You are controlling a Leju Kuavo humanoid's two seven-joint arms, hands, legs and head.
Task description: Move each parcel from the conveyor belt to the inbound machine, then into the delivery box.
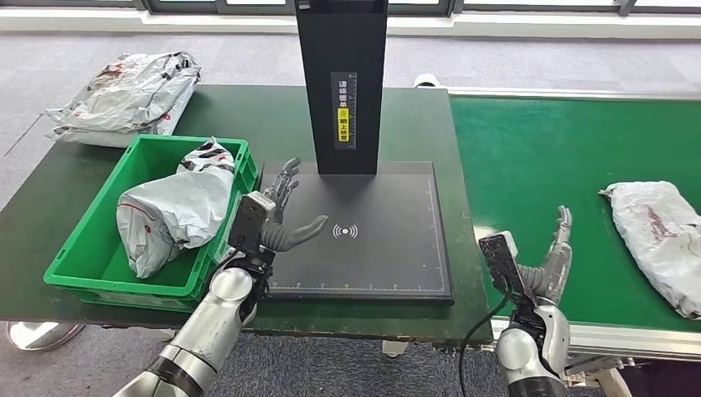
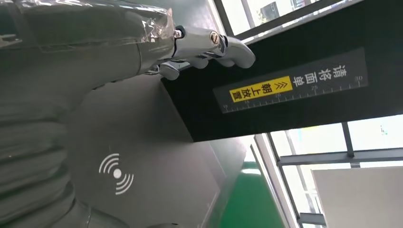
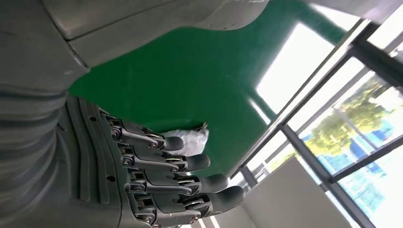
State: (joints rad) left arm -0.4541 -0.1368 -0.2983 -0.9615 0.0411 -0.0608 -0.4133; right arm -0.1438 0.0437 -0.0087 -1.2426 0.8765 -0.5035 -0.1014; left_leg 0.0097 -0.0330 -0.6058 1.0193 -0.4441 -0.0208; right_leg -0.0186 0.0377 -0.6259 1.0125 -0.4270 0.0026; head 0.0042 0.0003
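A grey-white parcel [image 1: 661, 240] lies on the green conveyor belt [image 1: 546, 165] at the right; in the right wrist view the parcel [image 3: 190, 138] shows beyond my fingers. My right hand [image 1: 552, 265] is raised over the belt's near edge, left of that parcel, fingers apart and holding nothing. The black inbound machine [image 1: 388, 256] with its upright post [image 1: 341, 83] stands in the middle. My left hand [image 1: 279, 217] hovers at the plate's left edge, open and holding nothing. Another parcel [image 1: 174, 211] lies in the green delivery box [image 1: 99, 277].
Several more parcels [image 1: 124, 95] are piled on the dark table's far left corner. In the left wrist view the machine's plate bears a white wireless symbol [image 2: 116, 173] and its post a yellow label [image 2: 260, 89]. Grey floor surrounds the table.
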